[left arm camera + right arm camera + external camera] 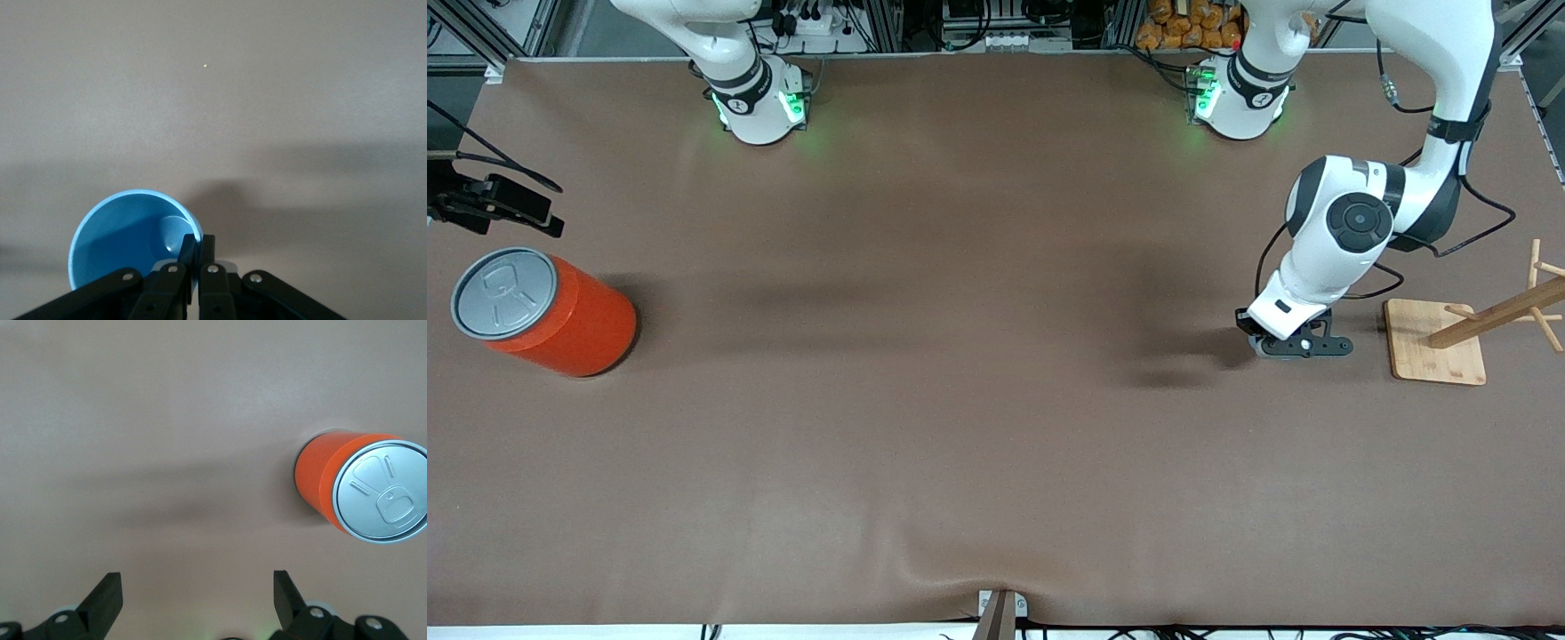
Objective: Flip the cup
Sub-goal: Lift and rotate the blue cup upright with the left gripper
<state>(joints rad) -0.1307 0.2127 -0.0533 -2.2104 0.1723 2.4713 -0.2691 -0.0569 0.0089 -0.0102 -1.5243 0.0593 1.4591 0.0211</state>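
Left gripper (197, 248) pinched on the cup (127, 237) rim.

Even overhead light, soft shadows streaking the table (960, 427); wrist views slightly blurred.

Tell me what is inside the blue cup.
The cup looks empty: only its blue wall and base show. The left pincer, shut on its rim, hides a little of the inside.

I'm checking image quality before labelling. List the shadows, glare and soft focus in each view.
Front view: broad soft arm shadows cross the table; green base lights glow.
Left wrist view: the cup is sharp, its interior half in shade, and a shadow falls beside it.
Right wrist view: the orange can lid shows mild sheen; a faint shadow band crosses the table.
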